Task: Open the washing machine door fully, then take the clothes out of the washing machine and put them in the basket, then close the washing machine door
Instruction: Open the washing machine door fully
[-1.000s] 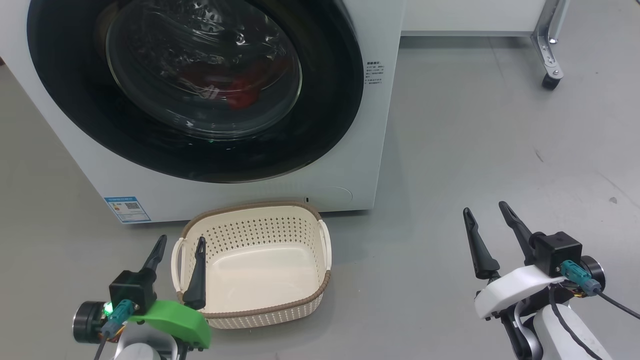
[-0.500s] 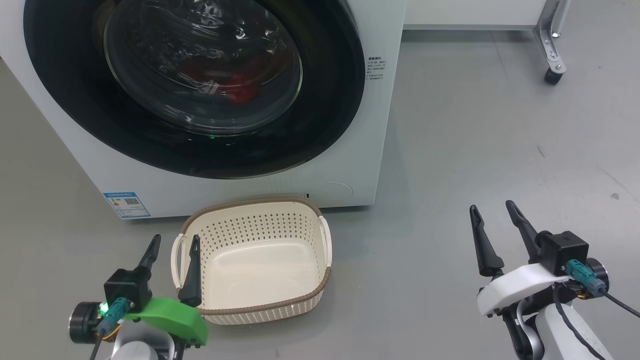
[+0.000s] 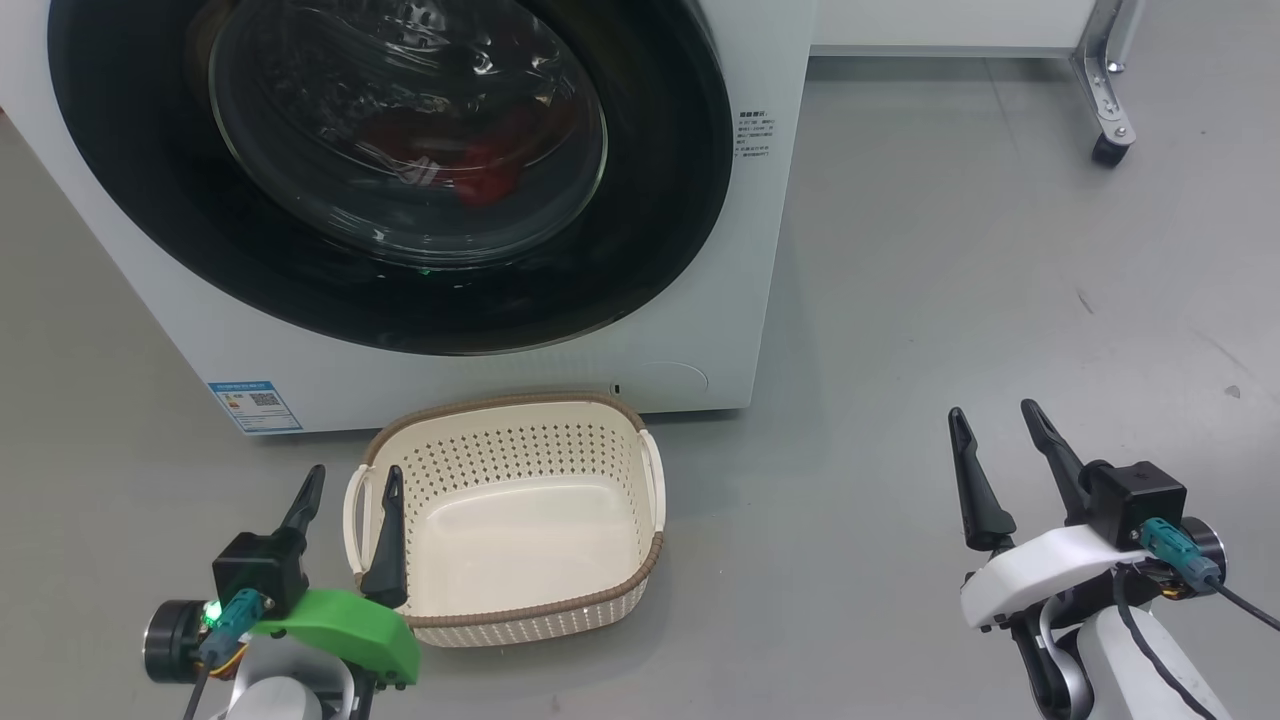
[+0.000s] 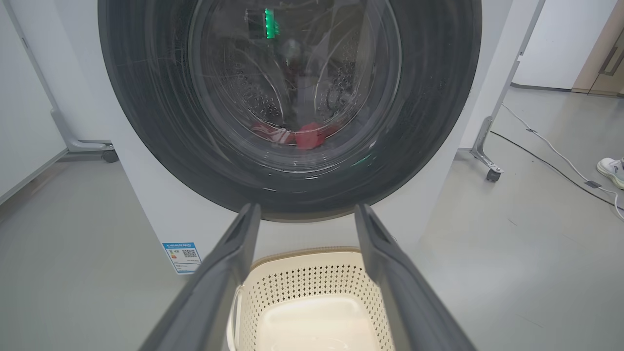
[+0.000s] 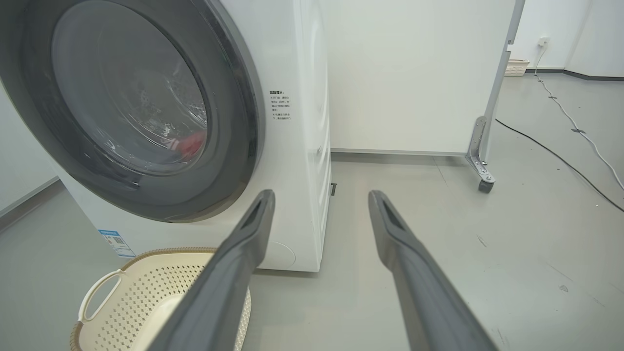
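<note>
The white washing machine (image 3: 700,330) stands ahead with its round black-rimmed door (image 3: 650,200) shut. Red clothes (image 3: 470,160) with white stripes show through the glass bowl, low in the drum, also as red clothes (image 4: 307,136) in the left wrist view. The cream basket (image 3: 520,600) sits empty on the floor just in front of the machine. My left gripper (image 3: 348,480) hangs open above the basket's left handle. My right gripper (image 3: 992,418) is open over bare floor, well to the right of the machine and basket.
A wheeled metal frame leg (image 3: 1105,110) stands at the far right behind the machine. A cable (image 5: 560,161) runs across the grey floor on the right. A shoe (image 4: 612,169) of a person shows at the right edge of the left wrist view.
The whole head view has shifted slightly, so the camera moved. Both grippers stay open in about the same places; the door remains shut.
</note>
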Available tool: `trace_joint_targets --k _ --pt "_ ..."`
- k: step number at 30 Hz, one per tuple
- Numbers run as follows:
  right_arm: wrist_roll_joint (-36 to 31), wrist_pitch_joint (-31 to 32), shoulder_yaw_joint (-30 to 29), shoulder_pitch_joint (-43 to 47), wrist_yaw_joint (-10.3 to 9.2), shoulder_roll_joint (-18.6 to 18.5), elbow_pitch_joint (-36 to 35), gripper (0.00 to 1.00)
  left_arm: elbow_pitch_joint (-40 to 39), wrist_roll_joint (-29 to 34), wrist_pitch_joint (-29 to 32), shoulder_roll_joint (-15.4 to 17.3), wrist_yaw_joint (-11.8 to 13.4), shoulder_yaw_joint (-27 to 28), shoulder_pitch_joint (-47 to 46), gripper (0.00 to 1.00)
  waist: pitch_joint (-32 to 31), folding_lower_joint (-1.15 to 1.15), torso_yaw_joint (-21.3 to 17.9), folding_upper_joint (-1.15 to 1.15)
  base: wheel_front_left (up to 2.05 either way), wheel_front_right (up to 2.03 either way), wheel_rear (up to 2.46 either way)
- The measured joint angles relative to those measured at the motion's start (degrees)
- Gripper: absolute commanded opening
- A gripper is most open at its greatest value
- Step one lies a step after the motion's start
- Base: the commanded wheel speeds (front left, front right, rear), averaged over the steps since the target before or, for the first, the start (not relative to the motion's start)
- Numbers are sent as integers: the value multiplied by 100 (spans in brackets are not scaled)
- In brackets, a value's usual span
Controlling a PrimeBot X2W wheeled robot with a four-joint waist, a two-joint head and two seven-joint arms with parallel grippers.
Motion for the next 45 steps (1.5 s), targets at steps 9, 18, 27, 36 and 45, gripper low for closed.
trace_joint_targets --k 9,18,27,36,45 --pt "-38 0 -46 1 68 75 23 0 37 31 0 -7 40 18 -3 100 12 0 23 0 0 0 0" --pt "-45 0 -124 -2 147 124 -36 0 51 33 0 -18 40 23 -14 100 42 0 52 0 0 0 0" --pt "816 -41 -558 -15 330 345 -121 0 47 63 0 -49 38 7 -130 100 126 0 115 0 0 0 0" --pt "2501 3 -867 -425 480 434 59 0 -8 138 0 -60 32 9 -277 100 357 0 231 0 0 0 0" --pt "4109 494 -1190 -1113 525 433 134 0 -168 181 0 -82 -12 16 -485 100 633 0 330 0 0 0 0"
